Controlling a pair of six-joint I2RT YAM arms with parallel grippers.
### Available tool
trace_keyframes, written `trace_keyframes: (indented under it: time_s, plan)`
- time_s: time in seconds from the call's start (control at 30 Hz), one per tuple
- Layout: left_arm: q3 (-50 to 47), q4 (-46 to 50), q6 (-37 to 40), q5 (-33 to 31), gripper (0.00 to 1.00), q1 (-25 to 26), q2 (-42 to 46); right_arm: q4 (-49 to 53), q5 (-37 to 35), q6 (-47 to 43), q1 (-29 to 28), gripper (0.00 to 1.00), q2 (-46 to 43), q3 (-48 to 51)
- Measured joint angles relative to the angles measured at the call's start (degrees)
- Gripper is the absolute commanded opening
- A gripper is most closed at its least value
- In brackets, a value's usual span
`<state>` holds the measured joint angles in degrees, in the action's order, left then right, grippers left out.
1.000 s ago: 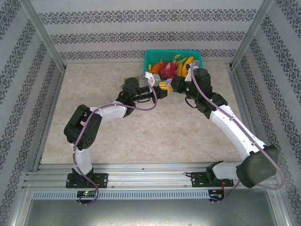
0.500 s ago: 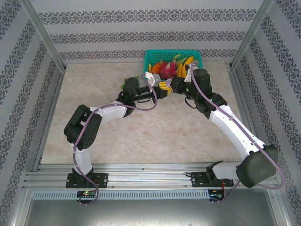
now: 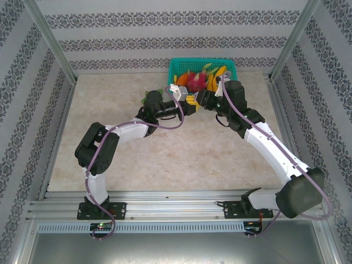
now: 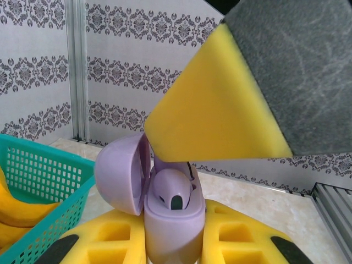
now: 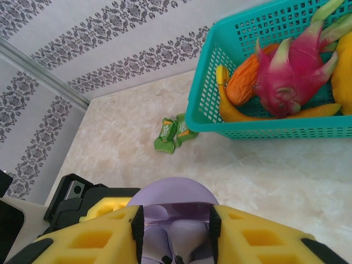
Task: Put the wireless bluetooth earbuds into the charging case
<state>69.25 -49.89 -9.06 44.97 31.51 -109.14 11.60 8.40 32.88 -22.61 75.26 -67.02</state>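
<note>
**Top external:** The two arms meet over the far middle of the bench (image 3: 181, 154), just short of the teal basket (image 3: 231, 61). The left pincer (image 3: 187, 104) and right pincer (image 3: 199, 100) are nearly tip to tip. What lies between them is too small to read here.

**Left wrist:** The left pincer is clamped tight on the lower body of the case (image 4: 170, 228), a smooth, glossy, rounded lilac shell. The case is upright, and its domed lid (image 4: 122, 173) is hinged back to the left. One lilac bud (image 4: 171, 191), bean-shaped with a small dark spot, sits down in its well, so I judge that this insertion is as good as done. I cannot tell whether a second well beside it is filled. A finger (image 4: 214, 115) of the right pincer hangs just above the case. It is a matt yellow plastic wedge with a grey, rubbery pad.

**Right wrist:** The right pincer's ribbed yellow fingers stand apart on either side of the open case, with the lid rounding up between them. I cannot tell whether they press on the shell or the bud, or have let go. Beyond them the bench is pale, polished and marbled. The basket is stiff plastic mesh and holds a spiky pink dragon fruit (image 5: 291, 77) and a banana (image 5: 258, 113). Two crinkled green packets (image 5: 173, 132) lie beside it.

Any further buds, and closing the lid, look to be what is left.
</note>
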Motion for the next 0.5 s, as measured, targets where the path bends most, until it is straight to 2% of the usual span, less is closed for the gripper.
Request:
trace_keyframes:
  time_s: [0.2, 0.5]
  plan:
    - [0.00, -0.17, 0.00, -0.20, 0.00, 0.00, 0.00, 1.22, 0.07, 0.44, 1.11, 0.54, -0.52, -0.52]
    - [-0.46, -0.46, 0.22, -0.17, 0.00, 0.00, 0.02, 5.16, 0.87, 1.73, 6.64, 0.56, -4.83, -4.55]
